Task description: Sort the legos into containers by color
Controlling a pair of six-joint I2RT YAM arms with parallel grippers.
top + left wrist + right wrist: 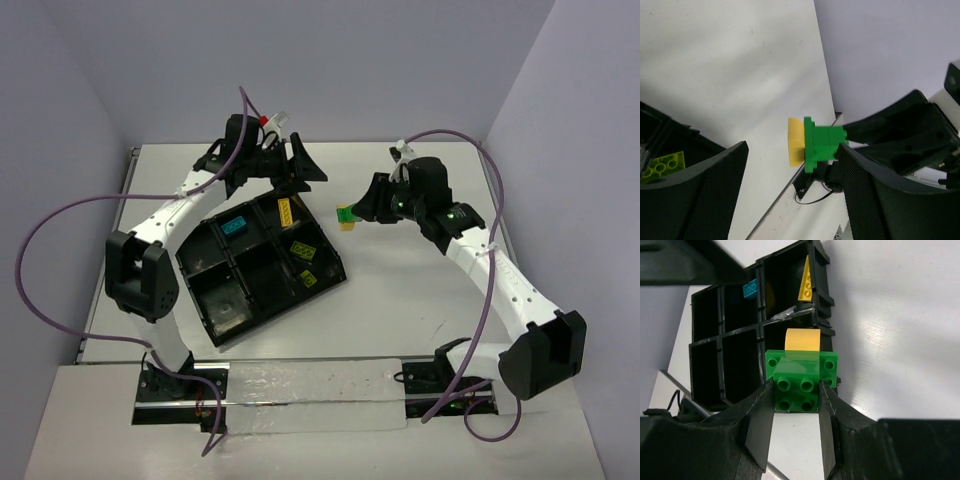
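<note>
My right gripper point(797, 386) is shut on a stack of green legos point(801, 374) with a yellow piece point(802, 339) at its far end, held above the table just right of the black tray point(193, 268). In the top view the stack point(346, 214) hangs at that gripper point(354, 211). My left gripper point(306, 166) is open over the tray's far corner, and nothing sits between its fingers point(715, 192). It faces the green and yellow stack point(824, 142), a short way off. The tray's containers hold a light blue lego point(236, 226), a yellow lego point(287, 211) and lime-green legos point(302, 250).
The tray lies turned at an angle, left of the table's middle. Purple cables loop off both arms. Grey walls close in the table at the back and on both sides. A white strip point(310, 395) runs along the near edge between the arm bases.
</note>
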